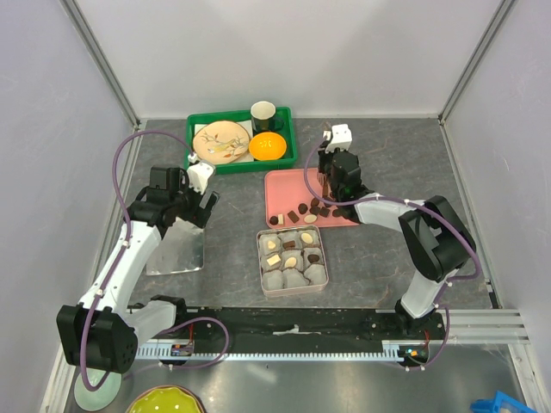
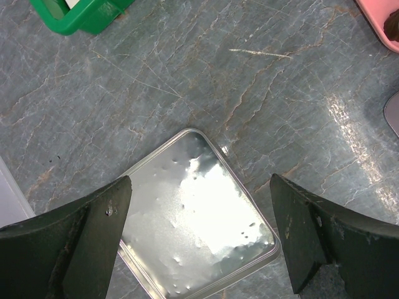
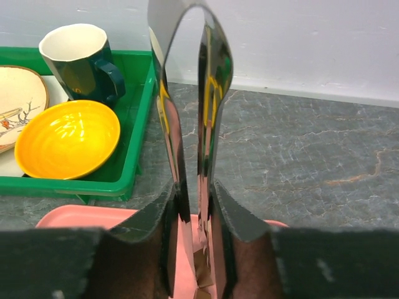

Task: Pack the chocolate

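Right gripper: closed on a pair of shiny metal tongs, with both legs squeezed nearly parallel and only a thin gap between them. The looped end of the tongs points up. There's something brownish low between the legs, can't tell what. Right arm reaches in from 4 o'clock, elbow folded, wrist over the far part of the pink tray.

Left gripper: jaws wide apart, holding nothing and touching nothing. The fingers hang above the table, straddling the view of a flat silver lid. Left arm angles up from its base, with the wrist at 10 o'clock from the tin.

Chocolate: about 10 loose pieces, mostly dark brown, in a rough row on the near part of the pink tray. More sit in the tin at table centre, in grey paper cups, a mix of beige and dark. Several cups hold no piece. The pink tray is at 12 to 1 o'clock from the tin, just beside it. The lid lies at 9 o'clock.
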Tool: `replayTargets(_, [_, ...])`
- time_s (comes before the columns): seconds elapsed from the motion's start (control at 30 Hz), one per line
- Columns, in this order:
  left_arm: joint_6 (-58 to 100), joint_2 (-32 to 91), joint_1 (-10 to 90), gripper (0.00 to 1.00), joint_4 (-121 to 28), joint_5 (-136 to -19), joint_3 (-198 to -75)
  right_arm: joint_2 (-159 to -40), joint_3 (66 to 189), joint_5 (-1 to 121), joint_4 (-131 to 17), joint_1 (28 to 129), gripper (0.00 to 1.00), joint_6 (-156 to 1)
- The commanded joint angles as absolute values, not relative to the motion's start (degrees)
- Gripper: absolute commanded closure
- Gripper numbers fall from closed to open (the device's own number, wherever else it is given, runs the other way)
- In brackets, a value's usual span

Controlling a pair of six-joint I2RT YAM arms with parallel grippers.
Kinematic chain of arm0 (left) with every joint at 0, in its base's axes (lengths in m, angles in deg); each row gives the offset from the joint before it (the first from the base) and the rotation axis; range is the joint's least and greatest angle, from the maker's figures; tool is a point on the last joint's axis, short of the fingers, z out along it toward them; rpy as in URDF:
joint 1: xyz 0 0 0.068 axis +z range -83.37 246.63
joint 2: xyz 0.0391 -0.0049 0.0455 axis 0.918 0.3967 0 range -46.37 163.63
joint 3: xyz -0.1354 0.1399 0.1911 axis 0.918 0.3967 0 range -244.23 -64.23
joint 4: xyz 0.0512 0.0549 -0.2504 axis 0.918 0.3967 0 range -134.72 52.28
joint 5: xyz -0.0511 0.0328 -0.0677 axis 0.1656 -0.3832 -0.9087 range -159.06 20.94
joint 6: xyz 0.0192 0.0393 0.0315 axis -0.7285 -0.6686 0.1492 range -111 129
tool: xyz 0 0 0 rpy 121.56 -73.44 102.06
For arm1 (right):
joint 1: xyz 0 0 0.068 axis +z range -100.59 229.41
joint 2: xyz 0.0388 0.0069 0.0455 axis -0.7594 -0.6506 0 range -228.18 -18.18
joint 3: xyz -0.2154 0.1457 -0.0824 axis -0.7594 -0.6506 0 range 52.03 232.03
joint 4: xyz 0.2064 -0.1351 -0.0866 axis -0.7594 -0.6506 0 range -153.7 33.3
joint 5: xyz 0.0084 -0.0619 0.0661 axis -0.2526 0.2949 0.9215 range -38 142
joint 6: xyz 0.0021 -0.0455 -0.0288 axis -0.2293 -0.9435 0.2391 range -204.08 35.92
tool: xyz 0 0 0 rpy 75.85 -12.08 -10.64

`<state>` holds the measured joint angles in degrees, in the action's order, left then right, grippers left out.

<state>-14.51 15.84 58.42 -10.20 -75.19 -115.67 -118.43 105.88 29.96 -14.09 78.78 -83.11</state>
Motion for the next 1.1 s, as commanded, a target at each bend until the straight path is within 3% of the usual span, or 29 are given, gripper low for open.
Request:
replayTargets(0.0, [-16.40, 14.80, 58.54, 0.01, -12.29, -75.13, -115.56, -117.50, 106.70, 32.57, -12.05, 78.59, 0.76, -81.80])
replayTargets(0.17, [-16.31, 14.80, 58.54, 0.01, -12.20, -75.04, -115.39, -113.29, 107.76, 37.67, -13.37, 79.20, 0.82, -81.09])
replayTargets(0.4, [-15.79, 14.71, 58.54, 0.01, -11.94, -75.04, -115.74, -100.83, 104.25, 39.87, -16.53, 84.91, 0.83, -81.80])
replayTargets(0.8, [-14.99, 14.80, 58.54, 0.01, -11.94, -74.51, -114.77, -78.76, 94.14, 42.77, -33.57, 103.45, 0.85, -77.32])
replayTargets(1.07, [-15.08, 14.71, 58.54, 0.01, -11.76, -73.98, -114.51, -74.52, 93.61, 41.19, -42.02, 117.25, 0.86, -75.56])
